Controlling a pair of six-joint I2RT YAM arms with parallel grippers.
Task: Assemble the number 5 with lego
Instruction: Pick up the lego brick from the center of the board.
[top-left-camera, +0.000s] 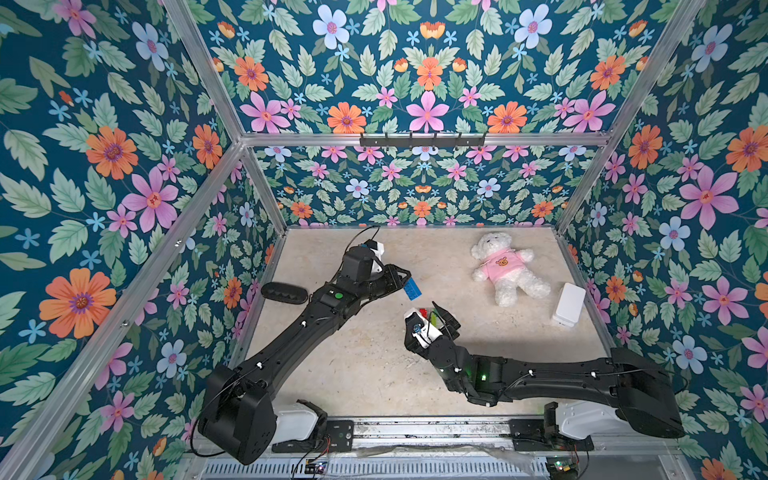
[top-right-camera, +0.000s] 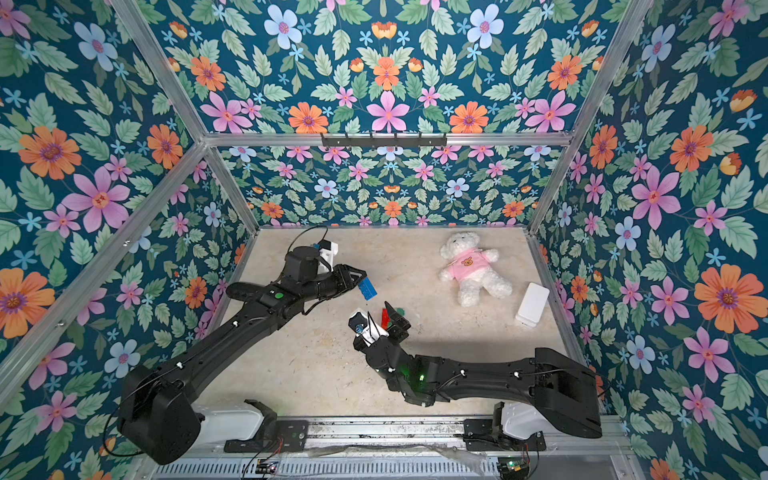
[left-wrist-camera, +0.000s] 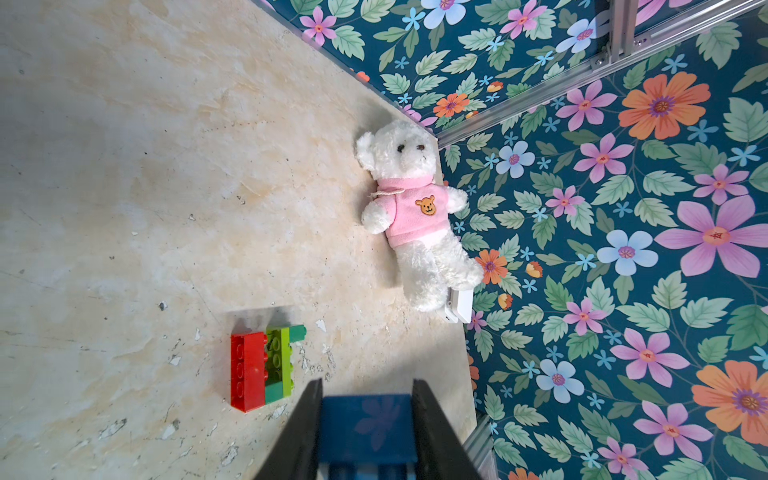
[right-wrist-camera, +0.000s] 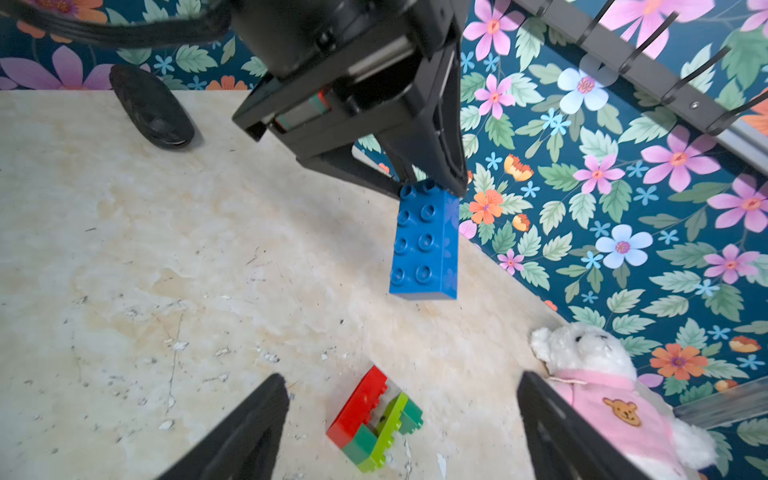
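A long blue lego brick (top-left-camera: 414, 289) (top-right-camera: 368, 289) (right-wrist-camera: 426, 241) hangs above the table with my left gripper (top-left-camera: 406, 279) (left-wrist-camera: 368, 388) (right-wrist-camera: 432, 183) shut on its upper end; in the left wrist view it fills the gap between the two fingers. A partial stack (top-left-camera: 428, 314) (top-right-camera: 385, 316) (left-wrist-camera: 259, 368) (right-wrist-camera: 372, 419) of red, dark green, lime and dark green bricks lies on its side on the table. My right gripper (top-left-camera: 429, 316) (right-wrist-camera: 401, 380) stands open just over it, one finger on each side, touching nothing.
A white teddy in a pink shirt (top-left-camera: 505, 266) (left-wrist-camera: 415, 208) lies at the back right, with a white box (top-left-camera: 569, 305) beside it near the right wall. A black oval object (top-left-camera: 284, 293) lies by the left wall. A hook rail (top-left-camera: 422, 140) runs along the back wall.
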